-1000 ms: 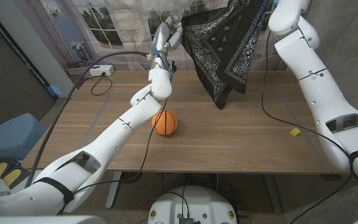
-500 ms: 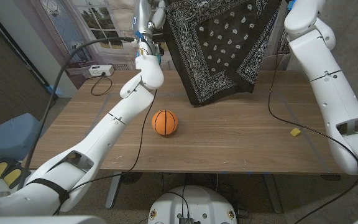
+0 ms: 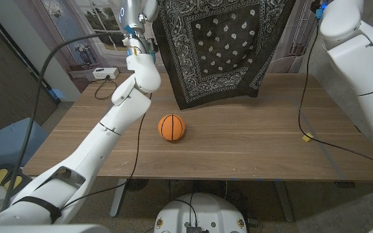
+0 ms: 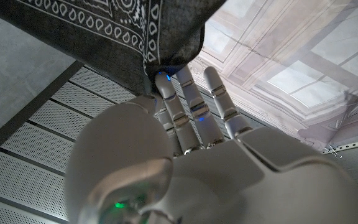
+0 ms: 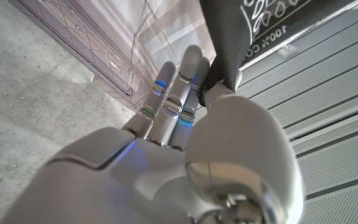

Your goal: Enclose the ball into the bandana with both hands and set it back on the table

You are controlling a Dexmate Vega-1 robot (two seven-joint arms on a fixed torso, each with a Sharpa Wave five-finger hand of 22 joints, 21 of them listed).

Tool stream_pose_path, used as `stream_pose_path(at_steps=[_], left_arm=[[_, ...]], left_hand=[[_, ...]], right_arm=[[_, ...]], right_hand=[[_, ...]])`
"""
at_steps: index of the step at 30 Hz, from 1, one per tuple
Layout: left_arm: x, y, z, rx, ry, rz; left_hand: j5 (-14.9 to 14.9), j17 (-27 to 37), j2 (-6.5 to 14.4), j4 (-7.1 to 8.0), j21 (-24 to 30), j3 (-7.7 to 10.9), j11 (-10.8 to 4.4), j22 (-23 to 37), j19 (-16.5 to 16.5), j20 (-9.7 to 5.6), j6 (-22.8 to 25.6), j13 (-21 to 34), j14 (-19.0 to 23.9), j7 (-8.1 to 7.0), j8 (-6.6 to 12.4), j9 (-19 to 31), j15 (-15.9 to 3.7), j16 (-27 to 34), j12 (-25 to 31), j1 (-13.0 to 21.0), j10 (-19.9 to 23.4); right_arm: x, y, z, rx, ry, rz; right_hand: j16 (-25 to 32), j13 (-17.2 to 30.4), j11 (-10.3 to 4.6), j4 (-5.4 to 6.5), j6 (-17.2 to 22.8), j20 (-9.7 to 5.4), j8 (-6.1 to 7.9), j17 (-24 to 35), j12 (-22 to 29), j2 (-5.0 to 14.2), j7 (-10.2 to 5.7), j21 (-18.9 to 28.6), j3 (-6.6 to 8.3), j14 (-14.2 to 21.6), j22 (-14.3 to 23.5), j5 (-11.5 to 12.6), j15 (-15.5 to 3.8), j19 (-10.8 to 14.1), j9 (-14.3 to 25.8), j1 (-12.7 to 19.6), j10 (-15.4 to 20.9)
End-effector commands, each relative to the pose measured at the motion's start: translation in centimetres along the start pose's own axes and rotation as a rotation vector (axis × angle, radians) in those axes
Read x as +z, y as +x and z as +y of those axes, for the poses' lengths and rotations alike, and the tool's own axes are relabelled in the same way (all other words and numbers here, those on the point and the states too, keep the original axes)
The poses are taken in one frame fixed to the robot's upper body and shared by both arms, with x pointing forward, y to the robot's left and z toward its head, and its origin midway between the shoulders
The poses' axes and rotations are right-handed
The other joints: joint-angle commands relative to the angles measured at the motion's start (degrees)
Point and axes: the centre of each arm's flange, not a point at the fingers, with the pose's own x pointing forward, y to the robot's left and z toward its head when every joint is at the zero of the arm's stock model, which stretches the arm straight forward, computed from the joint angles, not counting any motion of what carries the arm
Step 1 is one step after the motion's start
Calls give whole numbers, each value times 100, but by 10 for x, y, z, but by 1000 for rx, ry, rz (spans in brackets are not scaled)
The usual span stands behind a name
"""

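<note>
From the head view, I hold the bandana (image 3: 215, 52) high and stretched wide between my two raised arms, so that it hangs as a flat curtain over the far part of the wooden surface (image 3: 238, 145); I judge that spreading it this way lets me lower the cloth over the ball and gather it around. The basketball (image 3: 171, 127) sits on the surface nearer to me than the cloth's lower edge, apart from it and untouched, so the enclosing is not yet begun. The bandana is black with a white paisley print and a patterned border, its lower edge running slantwise above the surface. A small yellow scrap (image 3: 308, 137) lies near the right edge, beside a black cable, and a white power strip (image 3: 103, 73) rests at the far left corner. In the left wrist view, my left hand (image 4: 185, 124) pinches a corner of the cloth at its fingertips (image 4: 162, 82), the bordered fabric bunching right where they close, with the other fingers reaching straight beside it. In the right wrist view, my right hand (image 5: 185, 106) grips the opposite corner, the dark cloth gathered into a narrow fold between thumb and fingers (image 5: 190, 65), a bit of white printed lettering showing on the fabric.
</note>
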Motion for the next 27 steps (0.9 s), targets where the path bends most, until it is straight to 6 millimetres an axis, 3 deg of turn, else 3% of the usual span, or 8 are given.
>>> stream_pose_path(at_steps=[1, 10, 15, 19, 27], left_arm=[[13, -14, 30, 22, 8, -22], [32, -27, 45, 34, 8, -64], [28, -34, 52, 35, 22, -55], [22, -36, 55, 25, 42, -40], [16, -41, 73, 74, 68, -32]], left_hand=[[31, 30, -44, 36, 38, 12, -303, 12, 23, -30, 93, 12, 71, -12, 816, 191, -657, -27, 23, 45, -248], [44, 54, -48, 41, 42, 11, -305, 13, 21, -26, 115, -13, 96, -24, 817, 161, -659, -69, 28, 57, -221], [53, 70, -52, 45, 44, 9, -308, 12, 19, -24, 112, -18, 108, -16, 820, 154, -658, -102, 31, 65, -223], [57, 78, -55, 48, 42, 7, -309, 11, 16, -23, 112, -10, 117, -24, 821, 148, -660, -119, 34, 67, -236], [66, 97, -58, 59, 41, 2, -308, 10, 14, -17, 105, -22, 134, -22, 834, 158, -660, -157, 32, 70, -242]], right_arm=[[24, -41, -2, 96, -19, -14], [31, -75, -7, 148, -17, -22], [30, -88, -2, 150, -18, -18], [34, -92, 4, 167, -32, -24], [36, -80, 31, 223, -8, -30]], right_hand=[[-24, 17, -569, -42, 26, 1, -31, -4, -17, 30, 86, 57, 12, -19, 17, 19, -391, -49, 3, 59, 639], [-19, 44, -566, -52, 44, 9, -41, -11, -19, 26, 97, 86, 1, -2, 15, 8, -392, -56, 29, 76, 647], [-20, 25, -554, -59, 48, 13, -51, -9, -35, 28, 110, 96, 3, -5, 14, 8, -390, -60, 28, 87, 656], [-15, 18, -544, -68, 59, 31, -64, -8, -38, 24, 118, 112, 1, 1, 13, 6, -391, -46, 18, 100, 677], [-22, -2, -541, -78, 68, 38, -89, -29, -61, 25, 140, 127, -10, -1, 10, 3, -386, -67, 17, 117, 700]])
